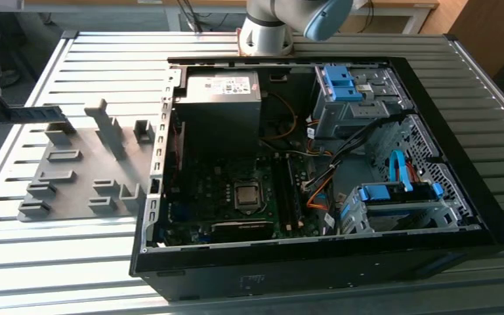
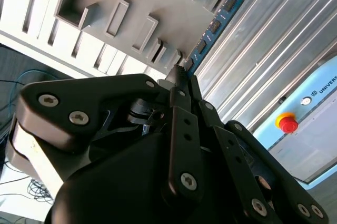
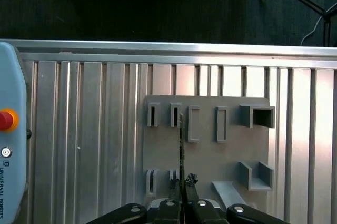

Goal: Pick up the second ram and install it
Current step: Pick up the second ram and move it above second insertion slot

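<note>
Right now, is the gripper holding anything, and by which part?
Yes. The gripper is shut on the ram, pinching it at one end; the rest of the strip sticks out past the fingertips over the rack.

Slotted rack [image 3: 210, 161] apparently well below gripper [image 3: 182, 183]

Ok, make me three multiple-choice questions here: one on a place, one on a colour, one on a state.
1. Where is the gray rack from the computer case?
A) the exterior view's left
B) the exterior view's right
C) inside it
2. The round button in the second wrist view is:
A) green
B) red
C) white
3. The gripper is:
A) open and empty
B) shut on the second ram
C) shut on a cable
Answers: A, the rack lies outside the case on that side; B, its cap is red; B, it clamps the strip's end.
</note>
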Controlling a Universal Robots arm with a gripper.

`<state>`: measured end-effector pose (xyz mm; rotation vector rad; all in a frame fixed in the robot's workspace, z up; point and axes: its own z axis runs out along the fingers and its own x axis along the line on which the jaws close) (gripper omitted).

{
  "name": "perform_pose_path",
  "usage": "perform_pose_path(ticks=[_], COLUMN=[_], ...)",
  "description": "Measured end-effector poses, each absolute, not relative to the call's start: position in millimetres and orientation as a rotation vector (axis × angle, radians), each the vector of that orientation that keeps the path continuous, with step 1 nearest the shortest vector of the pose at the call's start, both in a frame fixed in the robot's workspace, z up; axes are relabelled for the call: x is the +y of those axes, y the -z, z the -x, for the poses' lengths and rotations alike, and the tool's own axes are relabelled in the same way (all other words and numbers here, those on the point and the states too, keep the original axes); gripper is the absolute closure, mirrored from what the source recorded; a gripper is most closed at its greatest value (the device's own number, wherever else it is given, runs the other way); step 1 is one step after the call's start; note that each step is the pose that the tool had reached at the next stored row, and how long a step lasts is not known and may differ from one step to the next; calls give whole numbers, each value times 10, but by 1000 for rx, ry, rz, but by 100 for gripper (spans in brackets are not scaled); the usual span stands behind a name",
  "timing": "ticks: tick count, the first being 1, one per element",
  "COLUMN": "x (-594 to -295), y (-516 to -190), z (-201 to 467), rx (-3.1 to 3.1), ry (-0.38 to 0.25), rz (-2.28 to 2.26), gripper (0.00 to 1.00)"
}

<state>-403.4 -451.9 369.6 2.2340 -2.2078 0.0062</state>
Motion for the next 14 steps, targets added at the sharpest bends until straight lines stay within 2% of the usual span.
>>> perform_pose_path(ticks=[9, 14], x=[-4519, -4519], y=[-3963, -3987], z=[4034, 4034], rx=[-2208, -2208], ry=[-6, -6], rz=[-2234, -2234], gripper=[86, 86])
